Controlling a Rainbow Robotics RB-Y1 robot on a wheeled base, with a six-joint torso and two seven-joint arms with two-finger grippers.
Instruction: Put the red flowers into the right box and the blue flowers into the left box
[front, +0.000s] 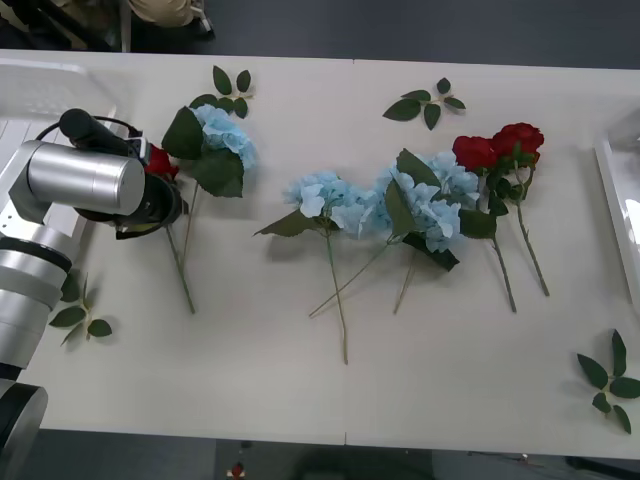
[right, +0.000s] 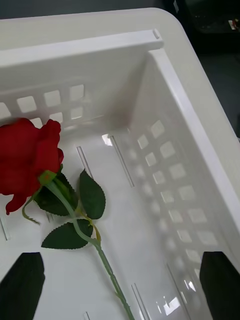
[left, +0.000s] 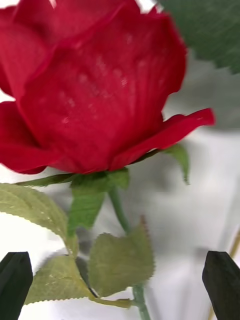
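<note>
On the white table (front: 300, 380), blue flowers (front: 420, 205) lie mid-surface with two red roses (front: 497, 148) beside them; another blue cluster (front: 225, 135) lies farther left. Over a red rose (front: 160, 162) there, partly hidden by the arm, hangs the left gripper (left: 120, 285), fingers wide apart, the stem and leaves between them, the bloom beyond. Inside the right box (right: 175, 125), one red rose (right: 27, 157) lies beneath the right gripper (right: 120, 285), fingers spread, holding nothing. Only the box's edge (front: 620, 200) appears from above.

A white table (front: 300, 380) carries blue flowers (front: 400, 205), red flowers (front: 500, 150) and leaf sprigs (front: 425, 103).
</note>
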